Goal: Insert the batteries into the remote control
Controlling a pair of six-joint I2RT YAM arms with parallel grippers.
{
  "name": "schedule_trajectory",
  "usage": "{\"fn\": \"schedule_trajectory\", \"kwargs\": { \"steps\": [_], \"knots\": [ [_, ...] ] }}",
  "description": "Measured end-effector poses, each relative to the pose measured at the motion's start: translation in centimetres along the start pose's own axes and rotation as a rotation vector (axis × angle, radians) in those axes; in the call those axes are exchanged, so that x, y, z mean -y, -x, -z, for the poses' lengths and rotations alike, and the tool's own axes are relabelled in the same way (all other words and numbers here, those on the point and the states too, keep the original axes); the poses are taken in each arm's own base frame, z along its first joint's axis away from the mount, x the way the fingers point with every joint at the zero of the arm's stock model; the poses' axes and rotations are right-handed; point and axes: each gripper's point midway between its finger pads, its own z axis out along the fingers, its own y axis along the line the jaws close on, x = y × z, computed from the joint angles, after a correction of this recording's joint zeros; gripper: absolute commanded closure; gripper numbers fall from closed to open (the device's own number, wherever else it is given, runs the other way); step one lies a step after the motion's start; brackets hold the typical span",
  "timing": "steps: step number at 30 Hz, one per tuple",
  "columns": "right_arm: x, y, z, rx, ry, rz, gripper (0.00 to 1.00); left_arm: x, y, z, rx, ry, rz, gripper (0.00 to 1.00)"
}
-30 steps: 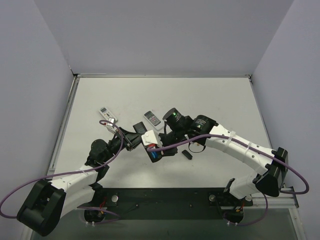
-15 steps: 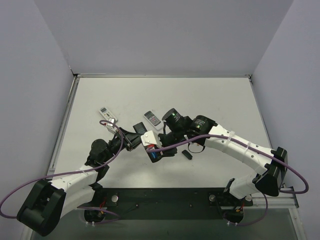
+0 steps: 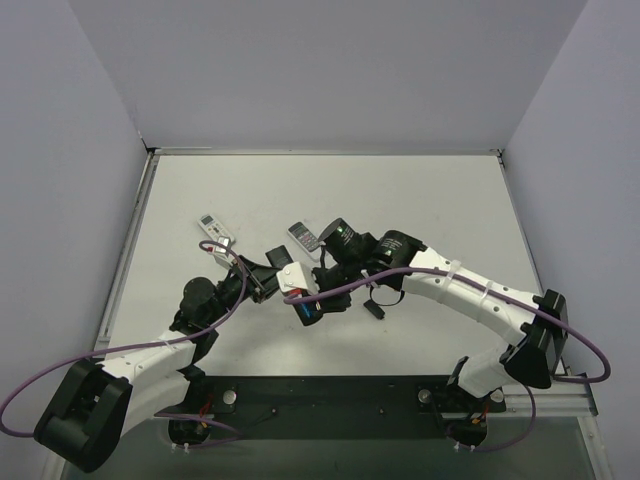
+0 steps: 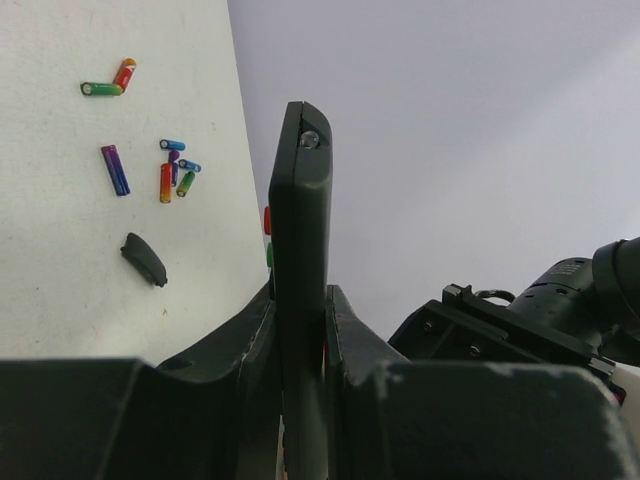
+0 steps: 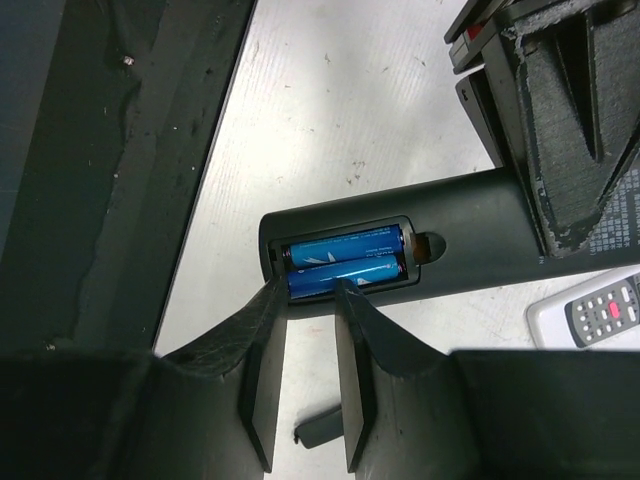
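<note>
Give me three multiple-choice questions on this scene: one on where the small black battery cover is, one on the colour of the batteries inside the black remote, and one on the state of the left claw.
1. Where is the battery cover?
A. lying on the table
B. clipped back in place
C. nowhere in view

2. What colour are the two batteries inside the remote control?
A. red
B. blue
C. green

3. What state is the left claw in?
A. open and empty
B. shut on nothing
C. shut on the remote control

Answers: 1 A, the left wrist view shows it loose on the table. 2 B, the right wrist view shows both are blue. 3 C, its fingers clamp the remote control edge-on.
</note>
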Motion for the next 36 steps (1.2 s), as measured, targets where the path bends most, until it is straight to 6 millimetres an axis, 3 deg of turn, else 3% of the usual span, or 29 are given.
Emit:
{"fn": "schedule_trajectory", "kwargs": {
  "steps": [27,36],
  "knots": [
    [1.4,-2.4,-2.5,-0.122,-0.081,-0.101,0.96,-2.2,1.8,0.0,0.099,0.093,0.001,1.0],
    [4.2,-1.6,-4.1,-0.097,-0.176,-0.09,1.0,-3.4,1.5,0.3,0.094,0.131,0.017,1.0]
  ]
}}
